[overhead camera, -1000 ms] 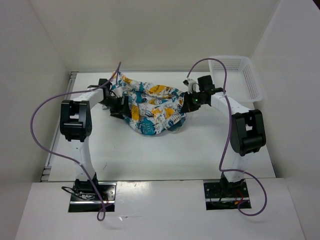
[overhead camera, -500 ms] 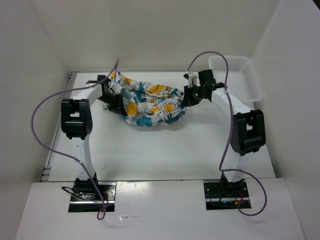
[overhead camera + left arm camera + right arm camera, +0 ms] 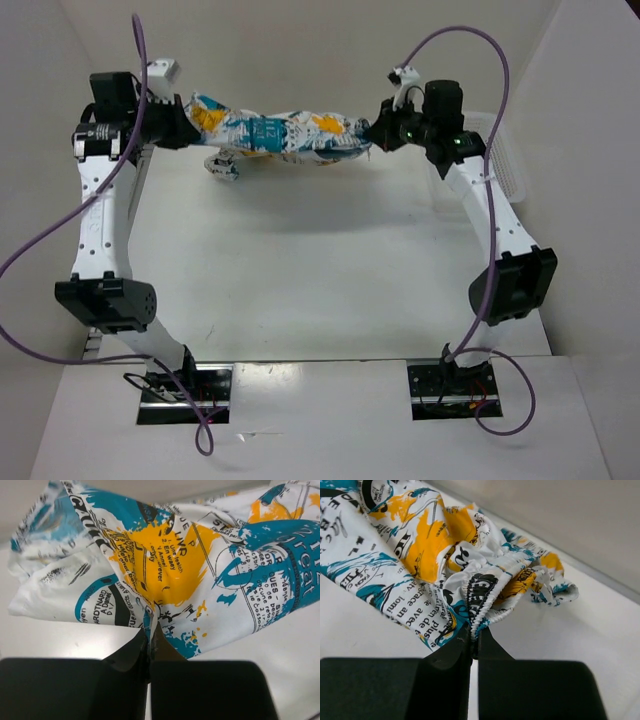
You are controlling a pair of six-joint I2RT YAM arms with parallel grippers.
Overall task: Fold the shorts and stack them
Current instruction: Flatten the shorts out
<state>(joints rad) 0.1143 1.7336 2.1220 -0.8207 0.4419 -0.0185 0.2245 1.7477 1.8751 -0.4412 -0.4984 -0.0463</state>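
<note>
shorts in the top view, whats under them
The white table shows below the shorts, which hang stretched between the left pincer and right pincer. The table strip right behind the cloth is hidden.

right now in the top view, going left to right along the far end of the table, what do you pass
left gripper, shut on one end of the shorts → shorts, stretched in the air between the two arms → right gripper, shut on the other end → white mesh basket, partly behind the right arm
</note>
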